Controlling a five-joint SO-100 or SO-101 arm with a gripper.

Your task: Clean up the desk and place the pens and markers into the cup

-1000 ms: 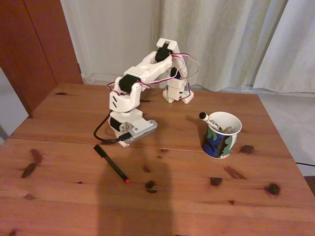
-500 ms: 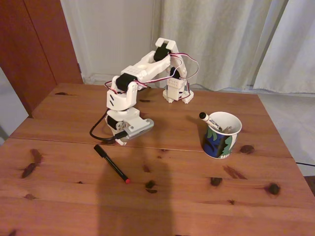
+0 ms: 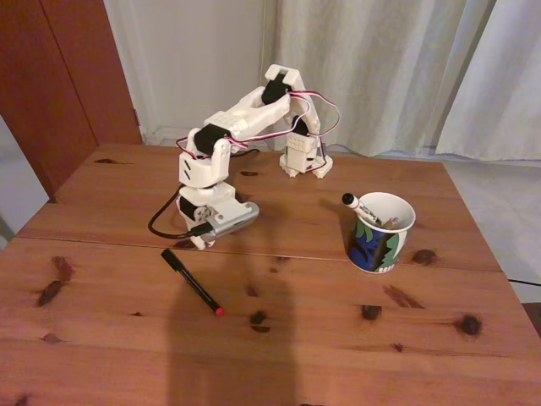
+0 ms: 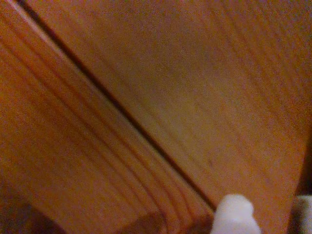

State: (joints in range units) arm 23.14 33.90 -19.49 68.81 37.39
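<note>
On the reddish-brown desk (image 3: 321,338) a thin black pen with a red tip (image 3: 192,282) lies slanted, left of centre. My gripper (image 3: 197,242) hangs low over the wood just above the pen's black end, apart from it. In the wrist view a dark seam between planks runs across. Two white fingertips (image 4: 234,217) show at the bottom of that view with bare wood in the gap, so the gripper (image 4: 269,217) stands open and holds nothing. The patterned cup (image 3: 377,241) stands at the right with a white marker with a black cap (image 3: 359,205) leaning out of it.
The arm's white base (image 3: 304,156) stands at the back of the desk, with curtains behind it. A black cable (image 3: 165,222) loops beside the gripper. Dark knots dot the front planks. The desk's right edge lies just beyond the cup.
The arm has swung a little to the left in the fixed view, carrying the gripper left along the plank seam. Pen, cup and marker have not moved.
</note>
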